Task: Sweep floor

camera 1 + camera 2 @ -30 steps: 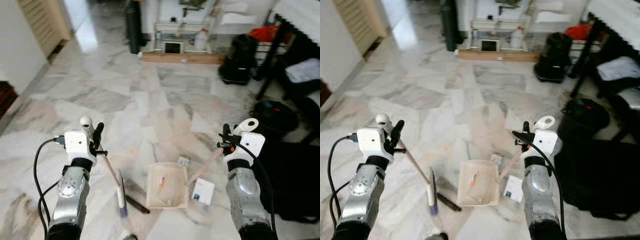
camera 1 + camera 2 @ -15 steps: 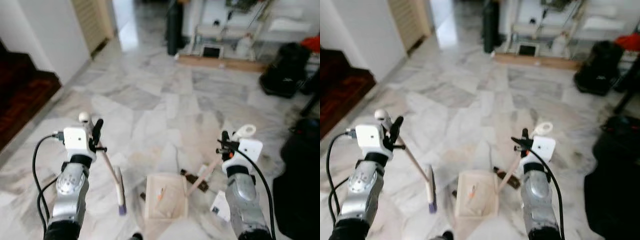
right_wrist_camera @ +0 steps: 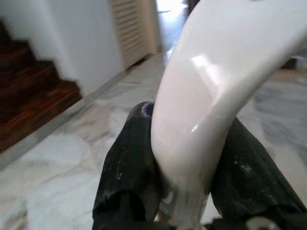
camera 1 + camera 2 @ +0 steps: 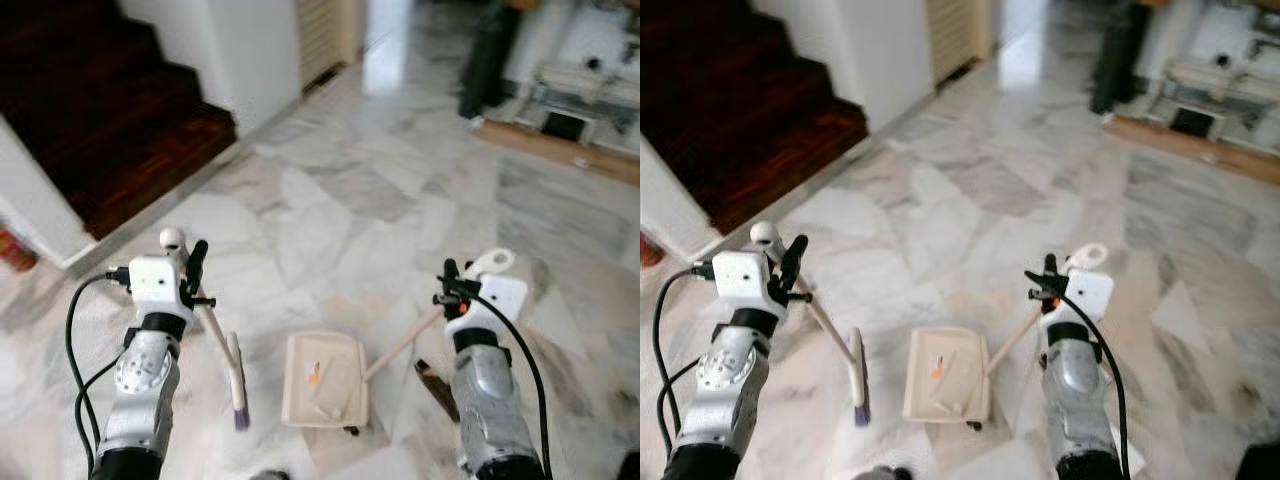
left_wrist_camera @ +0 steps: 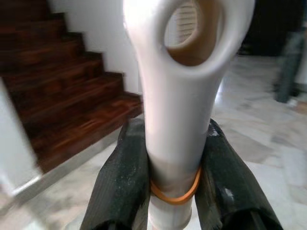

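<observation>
My left gripper is shut on the white handle of a small broom; its brush head hangs low over the marble floor, left of the dustpan. My right gripper is shut on the pale handle of a cream dustpan, which is held just above the floor between my arms. A bit of orange debris and pale scraps lie inside the pan. The black fingers clamp the broom handle from both sides.
A dark wooden staircase rises at the upper left beside a white wall. A dark strip lies on the floor by my right arm. A low shelf unit and a dark upright object stand far back.
The camera has swung left: the staircase has come into view and the black bags and furniture on the right have gone. Both grippers keep their hold on broom and dustpan.
</observation>
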### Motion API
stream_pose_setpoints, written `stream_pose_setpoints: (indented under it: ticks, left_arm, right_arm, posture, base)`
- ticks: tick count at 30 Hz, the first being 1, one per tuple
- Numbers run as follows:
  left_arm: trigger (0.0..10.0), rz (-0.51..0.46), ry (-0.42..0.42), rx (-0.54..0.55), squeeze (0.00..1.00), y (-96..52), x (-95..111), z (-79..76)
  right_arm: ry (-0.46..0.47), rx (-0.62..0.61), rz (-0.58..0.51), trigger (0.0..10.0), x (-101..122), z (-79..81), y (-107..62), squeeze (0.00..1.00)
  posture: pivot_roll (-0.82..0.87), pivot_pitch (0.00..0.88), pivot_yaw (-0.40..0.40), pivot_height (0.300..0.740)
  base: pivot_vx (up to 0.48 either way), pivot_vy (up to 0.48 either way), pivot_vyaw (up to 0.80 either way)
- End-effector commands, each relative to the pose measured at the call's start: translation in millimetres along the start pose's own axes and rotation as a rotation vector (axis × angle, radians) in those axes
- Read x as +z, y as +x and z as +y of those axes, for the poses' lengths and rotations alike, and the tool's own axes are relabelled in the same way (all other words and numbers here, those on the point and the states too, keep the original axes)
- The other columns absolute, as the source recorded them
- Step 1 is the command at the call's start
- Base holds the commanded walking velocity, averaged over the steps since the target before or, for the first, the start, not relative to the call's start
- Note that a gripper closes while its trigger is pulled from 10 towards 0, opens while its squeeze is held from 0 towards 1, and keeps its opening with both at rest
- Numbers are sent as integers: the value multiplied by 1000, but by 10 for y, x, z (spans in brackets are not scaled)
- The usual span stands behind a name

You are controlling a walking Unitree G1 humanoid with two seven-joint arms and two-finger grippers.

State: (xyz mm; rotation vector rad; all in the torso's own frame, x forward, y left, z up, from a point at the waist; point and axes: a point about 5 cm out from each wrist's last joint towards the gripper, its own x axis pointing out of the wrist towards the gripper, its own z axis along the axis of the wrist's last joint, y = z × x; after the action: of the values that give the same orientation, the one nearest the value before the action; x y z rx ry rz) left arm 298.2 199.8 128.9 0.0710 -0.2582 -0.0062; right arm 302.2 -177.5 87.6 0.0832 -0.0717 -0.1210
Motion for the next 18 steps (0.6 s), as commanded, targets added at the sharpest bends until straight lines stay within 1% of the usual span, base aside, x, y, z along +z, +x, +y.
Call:
stream_pose_setpoints:
  ticks: [1, 11, 18]
  left_arm:
    - [10000, -14, 27, 18, 0, -20, 45, 57]
    - [10000, 5, 22, 25, 0, -57, 26, 45]
    - [10000, 29, 10, 36, 0, -77, 6, 40]
  right_arm:
    - [13, 23, -43, 10000, 104, 80, 23, 0]
    - [15, 25, -36, 10000, 104, 73, 9, 0]
    - [38, 51, -14, 10000, 86, 121, 16, 0]
  posture:
    - [95, 128, -1, 740]
    - [91, 152, -4, 740]
    - [93, 162, -5, 740]
  base:
    - [0, 0, 800]
    - [0, 0, 778]
    - [0, 0, 0]
